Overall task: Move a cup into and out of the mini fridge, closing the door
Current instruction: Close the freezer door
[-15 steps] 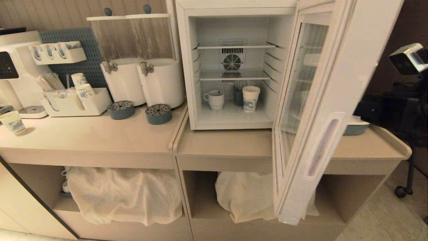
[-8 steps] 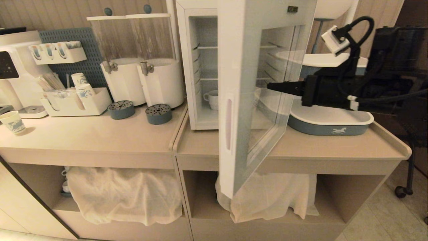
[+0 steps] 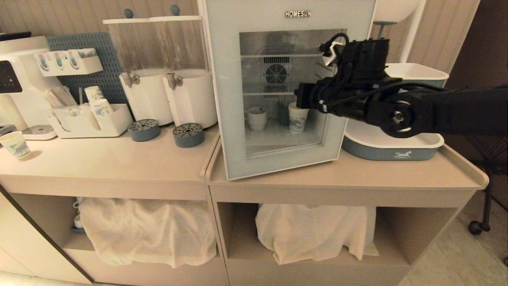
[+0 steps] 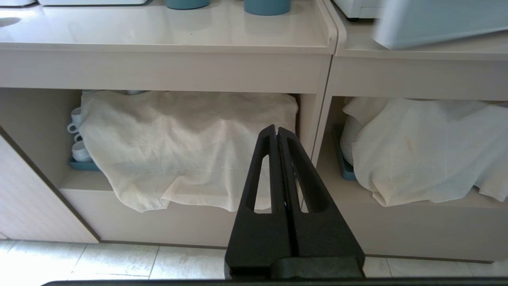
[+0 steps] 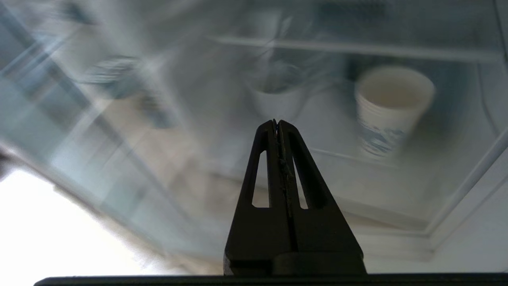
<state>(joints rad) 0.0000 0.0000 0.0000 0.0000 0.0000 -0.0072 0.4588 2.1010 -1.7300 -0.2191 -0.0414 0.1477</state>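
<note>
Head view, far left: a paper cup [image 3: 14, 144] with a blue pattern is seen on the counter [image 3: 107, 159], with a white organiser [image 3: 89, 121] of more paper cups behind it.
Left of centre: two clear-topped dispensers [image 3: 166, 71] are set against the wall, each with a round blue drip tray [image 3: 188, 135] in front.
Below the counter: two cloth-covered heaps [image 3: 149, 228] are kept on the open shelf.
Left gripper [image 4: 277, 133]: shown in its own wrist view only, low before the shelf, fingers pressed together on nothing.
Mini fridge [image 3: 278, 89]: placed at the centre of the counter, "HOMESUN" on top.
Door [image 3: 226, 99]: swung across the front (whether it is fully seated cannot be told).
Cup [image 3: 256, 118]: seen through the glass on the fridge floor, to the left, handle leftward.
Patterned paper cup [image 3: 297, 118]: stood just right of it, apart.
Right gripper [image 5: 277, 125]: held level at the door's glass on the right side, fingers closed together and empty.
Right: a stack of blue-and-white trays [image 3: 393, 149] is seen behind the arm.
</note>
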